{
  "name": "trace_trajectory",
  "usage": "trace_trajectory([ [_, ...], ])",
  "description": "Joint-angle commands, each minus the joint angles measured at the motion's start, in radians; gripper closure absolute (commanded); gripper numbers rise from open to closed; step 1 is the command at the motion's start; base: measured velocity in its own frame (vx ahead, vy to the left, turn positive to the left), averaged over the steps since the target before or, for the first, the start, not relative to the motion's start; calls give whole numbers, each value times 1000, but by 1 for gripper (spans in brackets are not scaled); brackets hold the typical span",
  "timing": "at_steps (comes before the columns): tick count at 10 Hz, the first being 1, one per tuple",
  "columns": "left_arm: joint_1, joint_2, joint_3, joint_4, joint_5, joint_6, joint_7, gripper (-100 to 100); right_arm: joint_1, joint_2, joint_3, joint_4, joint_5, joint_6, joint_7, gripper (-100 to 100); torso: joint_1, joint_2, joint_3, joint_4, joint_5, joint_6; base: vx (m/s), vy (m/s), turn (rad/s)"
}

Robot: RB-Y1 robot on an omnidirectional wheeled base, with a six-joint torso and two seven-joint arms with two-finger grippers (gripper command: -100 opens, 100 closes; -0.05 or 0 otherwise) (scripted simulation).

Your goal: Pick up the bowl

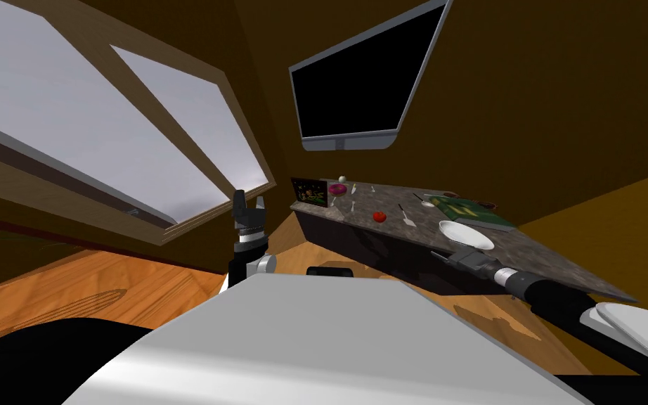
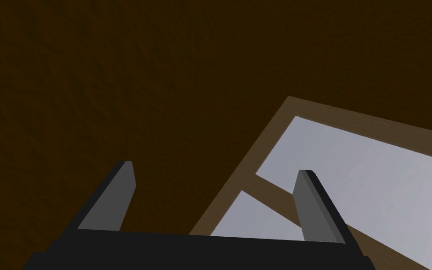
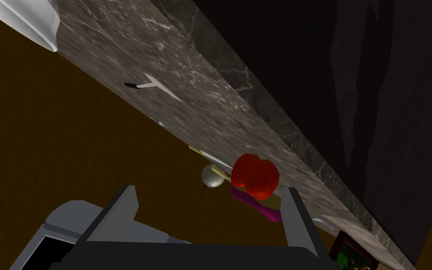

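The bowl (image 1: pixel 466 234) is white and shallow and sits near the front edge of a dark marbled counter (image 1: pixel 526 256). My right gripper (image 1: pixel 444 256) hangs just in front of that edge, beside and slightly below the bowl, and touches nothing. In the right wrist view its fingers (image 3: pixel 291 215) stand wide apart with nothing between them, and the bowl's rim (image 3: pixel 23 21) shows off to one side of the gripper (image 3: pixel 209 190). My left gripper (image 1: pixel 249 204) is raised by the window with its fingers apart (image 2: pixel 215 168).
On the counter lie a red tomato (image 1: pixel 379 216) (image 3: pixel 256 176), a spoon (image 1: pixel 404 214), a pink doughnut (image 1: pixel 337 189), a small white ball (image 1: pixel 342 178), a green book (image 1: pixel 471 211) and a picture frame (image 1: pixel 309 191). A dark screen (image 1: pixel 365 77) hangs on the wall above.
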State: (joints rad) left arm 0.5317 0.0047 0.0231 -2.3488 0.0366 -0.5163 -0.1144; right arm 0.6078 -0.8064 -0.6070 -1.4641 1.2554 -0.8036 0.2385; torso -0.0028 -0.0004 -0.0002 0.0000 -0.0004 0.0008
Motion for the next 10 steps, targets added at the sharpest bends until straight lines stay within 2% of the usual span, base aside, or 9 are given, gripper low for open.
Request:
trace_trajectory([
  [1, 0, 0, 0, 0, 0, 0, 0, 0, 5, -13, -2, 11, 37, -3, 2, -100, 0, 0, 0, 0, 0, 0, 44, -14, 45],
  [2, 0, 0, 0, 0, 0, 0, 0, 0, 9, -42, -7, 44, 72, -13, 8, -100, 0, 0, 0, 0, 0, 0, 55, -20, 83],
  [3, 0, 0, 0, 0, 0, 0, 0, 0, 9, -42, -7, 44, 86, -13, 8, -100, -1, -1, 0, 0, 0, 0, 53, -22, 38],
  [4, 0, 0, 0, 0, 0, 0, 0, 0, 14, -69, -11, 76, 122, -22, 15, -100, -1, 0, 0, 0, 0, 0, 56, -27, 52],
  [5, 0, 0, 0, 0, 0, 0, 0, 0, 14, -69, -11, 76, 131, -22, 15, -100, -1, -1, 0, 0, 0, 0, 41, -28, 44],
  [6, 0, 0, 0, 0, 0, 0, 0, 0, 18, -95, -14, 106, 170, -30, 21, -100, -1, 0, 0, 0, 0, 0, 52, -40, 68],
  [7, 0, 0, 0, 0, 0, 0, 0, 0, 18, -95, -14, 106, 174, -30, 21, -100, -2, 0, 0, 0, 0, 0, 47, -34, 32],
  [10, 0, 0, 0, 0, 0, 0, 0, 0, 29, -165, -15, 186, 275, -49, 35, -100, -3, -2, -1, 0, -1, 0, 75, -60, 63],
])
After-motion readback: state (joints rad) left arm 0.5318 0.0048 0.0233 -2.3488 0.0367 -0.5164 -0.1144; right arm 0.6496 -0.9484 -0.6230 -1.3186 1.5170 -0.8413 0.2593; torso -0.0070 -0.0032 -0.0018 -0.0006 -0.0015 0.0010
